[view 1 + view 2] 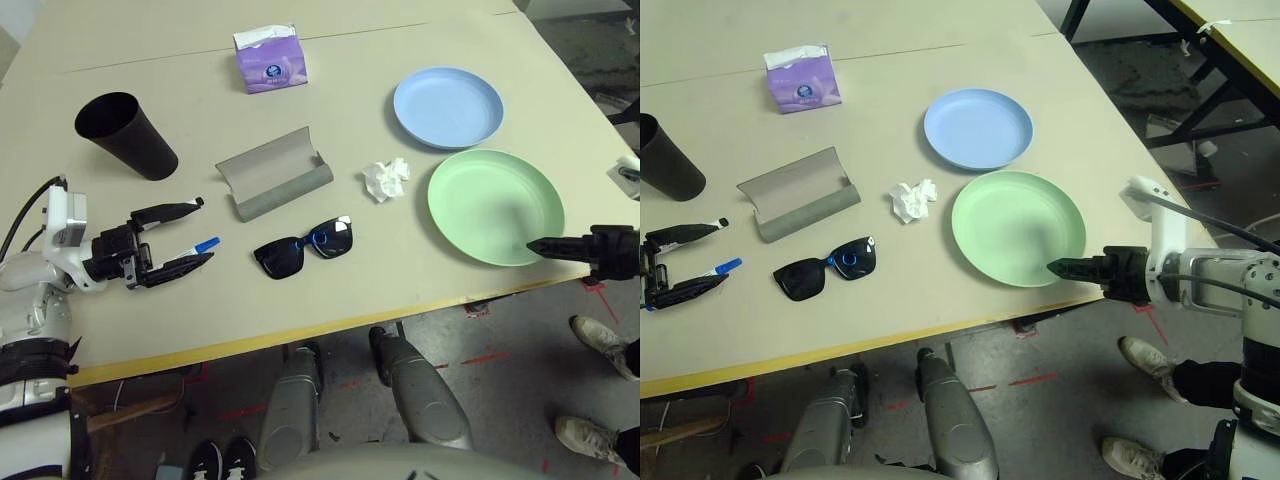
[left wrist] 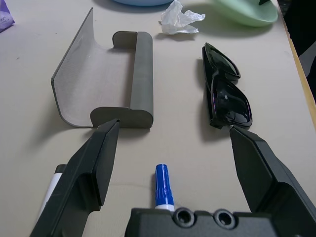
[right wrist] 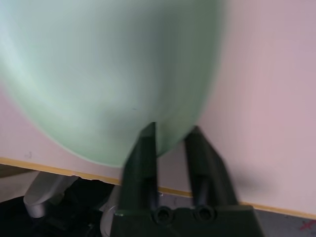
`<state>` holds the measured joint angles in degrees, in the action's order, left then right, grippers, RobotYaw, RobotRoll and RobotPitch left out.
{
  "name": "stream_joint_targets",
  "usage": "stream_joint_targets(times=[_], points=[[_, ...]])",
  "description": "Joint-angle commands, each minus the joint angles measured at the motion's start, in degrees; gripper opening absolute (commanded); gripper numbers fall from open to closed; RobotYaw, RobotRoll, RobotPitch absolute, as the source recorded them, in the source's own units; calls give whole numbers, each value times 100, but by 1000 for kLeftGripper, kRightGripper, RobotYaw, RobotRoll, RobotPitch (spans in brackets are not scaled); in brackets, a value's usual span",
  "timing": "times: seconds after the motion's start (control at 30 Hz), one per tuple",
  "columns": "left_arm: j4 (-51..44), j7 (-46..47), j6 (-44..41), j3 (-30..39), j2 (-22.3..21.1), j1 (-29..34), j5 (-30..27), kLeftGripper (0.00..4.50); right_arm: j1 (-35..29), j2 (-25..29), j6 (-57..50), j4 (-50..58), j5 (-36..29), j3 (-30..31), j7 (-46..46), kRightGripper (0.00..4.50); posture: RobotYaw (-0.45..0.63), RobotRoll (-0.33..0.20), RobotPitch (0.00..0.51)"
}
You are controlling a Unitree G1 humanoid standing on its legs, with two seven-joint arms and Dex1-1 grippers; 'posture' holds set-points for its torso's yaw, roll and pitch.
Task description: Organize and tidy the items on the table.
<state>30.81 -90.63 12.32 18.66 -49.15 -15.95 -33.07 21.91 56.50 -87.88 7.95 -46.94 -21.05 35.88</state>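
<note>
On the beige counter [image 1: 330, 260] the grey glasses case [image 1: 272, 174] served as the middle mark; it lay open, its long axis running slantwise, the rolled edge toward the front. Just in front of it the black sunglasses [image 1: 304, 247] lay lenses up, their long axis nearly parallel to the case. To the case's left the left pincer [image 1: 192, 232] hung level with its fingers spread wide, holding nothing, and the blue-capped marker [image 1: 204, 244] lay between them, cap pointing toward the sunglasses. A black cup [image 1: 125, 134] stood behind that pincer. A crumpled tissue [image 1: 386, 179] sat just right of the case, with the pale blue plate [image 1: 447, 107] and the green plate [image 1: 495, 206] beyond it. The purple tissue box [image 1: 269, 60] stood behind the case. The right pincer [image 1: 535, 245] reached over the green plate's near rim; its fingers looked nearly together, though whether they pinched the rim could not be told.
</note>
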Motion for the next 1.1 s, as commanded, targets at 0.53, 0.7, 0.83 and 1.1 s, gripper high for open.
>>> stream_joint_targets(times=[0.53,0.7,0.83,1.1], points=[[3,3,89,66,73,67,120,4500,1283,121,-462,-1025,-497,249,55,14,-167,0,300],[82,-43,137,68,39,-67,143,4500,2869,-50,-462,-2198,-535,726,-184,14,-169,0,302],[142,-78,180,70,48,-117,171,4500,4172,-467,-462,-3378,-124,1013,-545,14,-168,0,303],[126,-74,283,68,97,-34,201,4500,5954,-1263,-148,-5727,1236,984,-1294,14,-166,0,306]])
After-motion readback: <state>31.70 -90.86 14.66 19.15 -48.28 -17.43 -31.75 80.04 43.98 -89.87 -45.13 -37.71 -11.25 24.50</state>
